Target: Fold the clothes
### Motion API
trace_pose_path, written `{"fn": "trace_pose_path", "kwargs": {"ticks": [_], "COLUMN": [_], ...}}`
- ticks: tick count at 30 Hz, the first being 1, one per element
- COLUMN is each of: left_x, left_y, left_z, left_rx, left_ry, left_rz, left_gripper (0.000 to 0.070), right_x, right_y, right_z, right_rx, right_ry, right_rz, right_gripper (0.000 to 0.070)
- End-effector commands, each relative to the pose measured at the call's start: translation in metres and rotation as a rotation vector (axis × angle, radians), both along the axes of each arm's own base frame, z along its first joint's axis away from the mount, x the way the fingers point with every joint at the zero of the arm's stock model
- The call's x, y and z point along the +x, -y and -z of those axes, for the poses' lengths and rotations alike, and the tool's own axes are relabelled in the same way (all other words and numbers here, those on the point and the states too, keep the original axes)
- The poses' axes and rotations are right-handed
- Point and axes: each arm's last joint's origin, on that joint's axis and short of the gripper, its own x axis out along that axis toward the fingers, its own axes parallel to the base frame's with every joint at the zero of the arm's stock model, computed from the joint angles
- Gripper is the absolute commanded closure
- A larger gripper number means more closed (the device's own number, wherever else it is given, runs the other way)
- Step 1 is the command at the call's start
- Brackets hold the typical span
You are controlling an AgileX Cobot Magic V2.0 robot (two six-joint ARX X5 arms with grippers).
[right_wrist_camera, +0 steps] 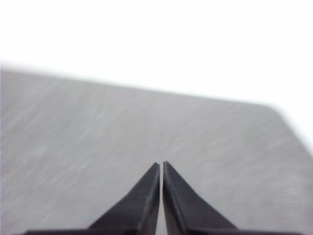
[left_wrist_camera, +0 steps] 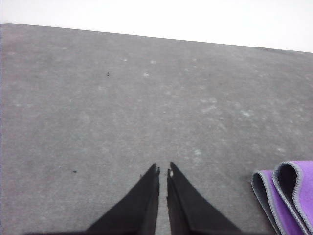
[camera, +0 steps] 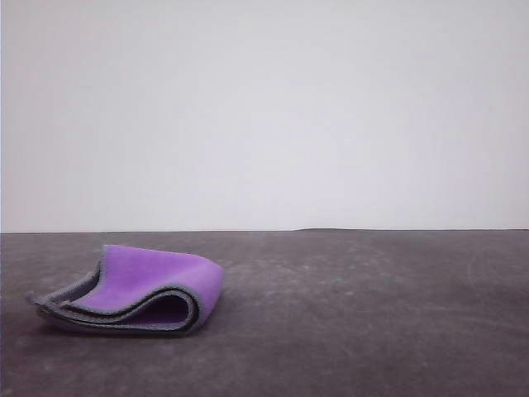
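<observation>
One item on the bench: the cloth [camera: 136,289], lying folded on the dark grey table [camera: 355,314], toward the left side in the front view. It is showing its purple face on top, with layered grey stitched edges stacking at the near side and a rounded fold bulging to the right, so I am reading it as doubled over more than once. The top layer is arching rather than lying flat, so I am judging the fold done but loose.

Left gripper [left_wrist_camera: 163,169]: I am seeing its dark fingers pinched nearly together, grasping nothing, hanging over bare table. The cloth's curled edge [left_wrist_camera: 286,196] is sitting just beside it, apart from the tips. I am taking this as a released posture, clear of the fabric so the fold is not being disturbed.

Right gripper [right_wrist_camera: 161,164]: fingers likewise pressed together, empty, pointing across open table. This view is blurring, which I am reading as the arm travelling, though I cannot tell where to.
</observation>
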Motion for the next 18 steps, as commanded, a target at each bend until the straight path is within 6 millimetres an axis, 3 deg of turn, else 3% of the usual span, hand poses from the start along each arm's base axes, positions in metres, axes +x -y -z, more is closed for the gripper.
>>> {"fn": "trace_pose_path", "kwargs": {"ticks": [1, 6, 10, 18], "left_x": [0.001, 0.001, 0.001, 0.001], "left_y": [0.000, 0.000, 0.000, 0.000], "left_z": [0.007, 0.007, 0.007, 0.007], "left_rx": [0.000, 0.000, 0.000, 0.000], "left_ry": [-0.025, -0.025, -0.025, -0.025], "left_rz": [-0.005, -0.005, -0.005, -0.005], "left_gripper": [0.0683, 0.0683, 0.0683, 0.0683], "right_x": [-0.007, -0.016, -0.017, -0.016], "right_y": [0.002, 0.008, 0.008, 0.008], "right_z": [0.015, 0.056, 0.077, 0.093], "right_rx": [-0.009, 0.011, 0.034, 0.042], "right_ry": [0.028, 0.031, 0.009, -0.024], "right_rz": [0.015, 0.054, 0.023, -0.005], "right_gripper": [0.0698, 0.0698, 0.0698, 0.0698]}}
